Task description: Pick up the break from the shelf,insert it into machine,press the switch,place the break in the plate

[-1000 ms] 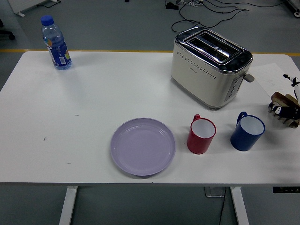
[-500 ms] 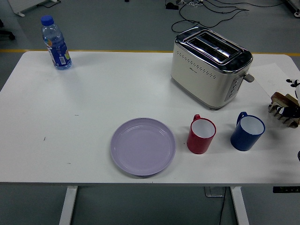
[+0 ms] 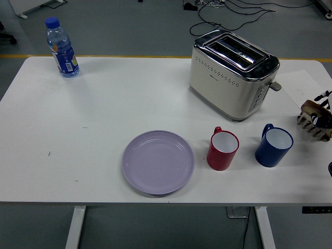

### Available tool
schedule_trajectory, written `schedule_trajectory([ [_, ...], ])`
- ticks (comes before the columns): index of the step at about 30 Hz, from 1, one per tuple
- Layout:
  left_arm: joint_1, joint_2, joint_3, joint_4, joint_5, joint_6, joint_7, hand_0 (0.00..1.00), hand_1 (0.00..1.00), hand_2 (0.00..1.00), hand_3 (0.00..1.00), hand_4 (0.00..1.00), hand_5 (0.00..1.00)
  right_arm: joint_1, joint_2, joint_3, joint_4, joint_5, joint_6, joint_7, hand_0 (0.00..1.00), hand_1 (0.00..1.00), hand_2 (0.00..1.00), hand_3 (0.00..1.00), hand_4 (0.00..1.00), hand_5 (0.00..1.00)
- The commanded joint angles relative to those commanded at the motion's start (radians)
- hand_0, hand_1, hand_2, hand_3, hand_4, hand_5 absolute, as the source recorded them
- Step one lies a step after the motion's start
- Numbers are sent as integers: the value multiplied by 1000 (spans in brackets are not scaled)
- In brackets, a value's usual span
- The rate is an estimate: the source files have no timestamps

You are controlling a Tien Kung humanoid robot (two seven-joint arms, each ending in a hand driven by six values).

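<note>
Your right hand (image 3: 327,118) was mostly cut off at the frame's edge over the rack (image 3: 313,124); its grip couldn't be told, nor any bread made out.

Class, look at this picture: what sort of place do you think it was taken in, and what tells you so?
Probably a lab or workshop staged as a kitchen: a toaster, plate and mugs sit on a white table, over grey floor with loose cables and yellow tape.

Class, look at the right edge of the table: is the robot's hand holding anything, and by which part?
It cannot be told: the black right hand sits at the wooden bread rack, mostly cut off.
</note>
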Motion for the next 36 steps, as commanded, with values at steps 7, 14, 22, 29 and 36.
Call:
schedule_trajectory([
  [7, 2, 0, -3, 0, 9, 0, 2, 674, 675, 696, 655, 403, 998, 16, -19, -37, -6, 0, -13, -18, 392, 471, 491, 597, 707, 82],
  [14, 6, 0, -5, 0, 16, 0, 3, 674, 674, 694, 653, 403, 998, 38, -50, -73, -11, 0, 19, -53, 233, 359, 432, 508, 655, 43],
  [22, 11, -1, -9, 0, 24, 0, 6, 674, 674, 693, 653, 401, 998, 49, -61, -101, -15, 0, 14, -61, 179, 352, 433, 496, 544, 2],
  [29, 16, -1, -11, 0, 28, -1, 6, 674, 674, 694, 656, 402, 998, 51, -77, -102, 9, 0, -7, -56, 208, 355, 431, 494, 503, 2],
  [36, 13, 1, -13, 0, 25, 0, 4, 674, 674, 693, 653, 403, 998, 66, -113, -105, 59, 0, -19, -49, 210, 353, 430, 493, 497, 2],
])
